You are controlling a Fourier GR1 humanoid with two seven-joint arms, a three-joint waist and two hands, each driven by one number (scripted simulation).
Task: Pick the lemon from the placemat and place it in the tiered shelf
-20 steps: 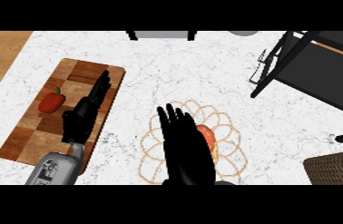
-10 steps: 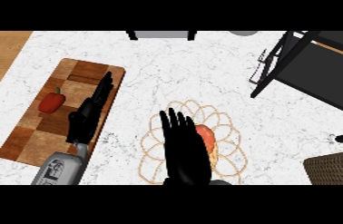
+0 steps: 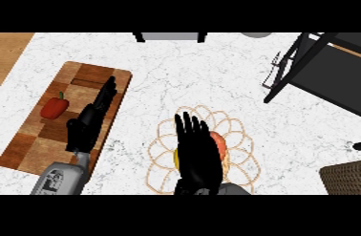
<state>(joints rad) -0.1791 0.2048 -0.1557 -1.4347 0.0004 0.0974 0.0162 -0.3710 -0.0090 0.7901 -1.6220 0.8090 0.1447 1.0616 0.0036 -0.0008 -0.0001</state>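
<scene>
Lemon (image 3: 174,156) is lying on the placemat (image 3: 239,139), almost wholly hidden: only a thin yellow sliver is showing at the left edge of the right hand (image 3: 195,154), while an orange-red rounded patch (image 3: 219,143) is peeking out at that hand's right side, and I cannot tell whether it belongs to the same fruit. The right hand is hovering over the middle of the placemat with its fingers straight and slightly spread, pointing toward the far side of the surface (image 3: 190,72); whether it is touching the fruit cannot be told. The placemat is a pale, looped, flower-like round mat lying near the lower middle of the white marbled surface.

The left hand (image 3: 90,120) is resting over a wooden cutting board (image 3: 81,77) at the left, fingers stretched out straight and close together, pointing up and to the right, holding nothing. A red bell pepper (image 3: 55,106) with a green stem is sitting on the board just to the left of that hand, apart from it.

The tiered shelf (image 3: 313,68), a black frame with dark levels, is standing at the upper right, well apart from the placemat. A brown woven basket (image 3: 343,178) is showing at the lower right corner.
</scene>
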